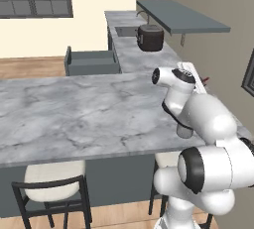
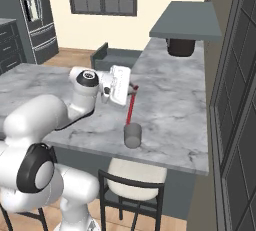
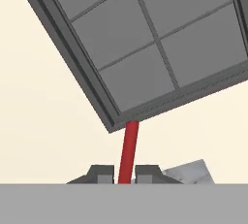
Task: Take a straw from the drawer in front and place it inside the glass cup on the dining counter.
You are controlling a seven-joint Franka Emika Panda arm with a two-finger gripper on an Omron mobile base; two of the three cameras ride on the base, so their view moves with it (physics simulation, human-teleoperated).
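You are working over the desk (image 2: 175, 100), the long marble dining slab that lies beneath the gripper and runs well out to either side of it. Beyond the gripper, on the far side of that slab, the drawer (image 1: 92, 62) stands pulled out, well apart from the hand. A dark round appliance (image 2: 181, 46) sits farther back on the rear counter under a grey shelf. A cream-seated stool (image 2: 136, 175) is tucked below the desk's near edge, under the cup.

The gripper (image 2: 134, 89) hangs above the desk, closed on the straw (image 2: 131, 106); in the hand view you can see the two fingertips (image 3: 101, 173) pinching the red stick close to one end. From the grip the straw slants down and toward you, and its lower tip sits right at the rim of the glass cup (image 2: 132, 136), which stands below the gripper, near the desk's front edge. Whether the tip is already inside the rim or just above it cannot be told.

So the fetching looks done and you are at the placing step. Next you likely need to confirm the tip is within the cup's mouth, lower a little, and only then let the fingers part so the straw drops in rather than tipping outside.
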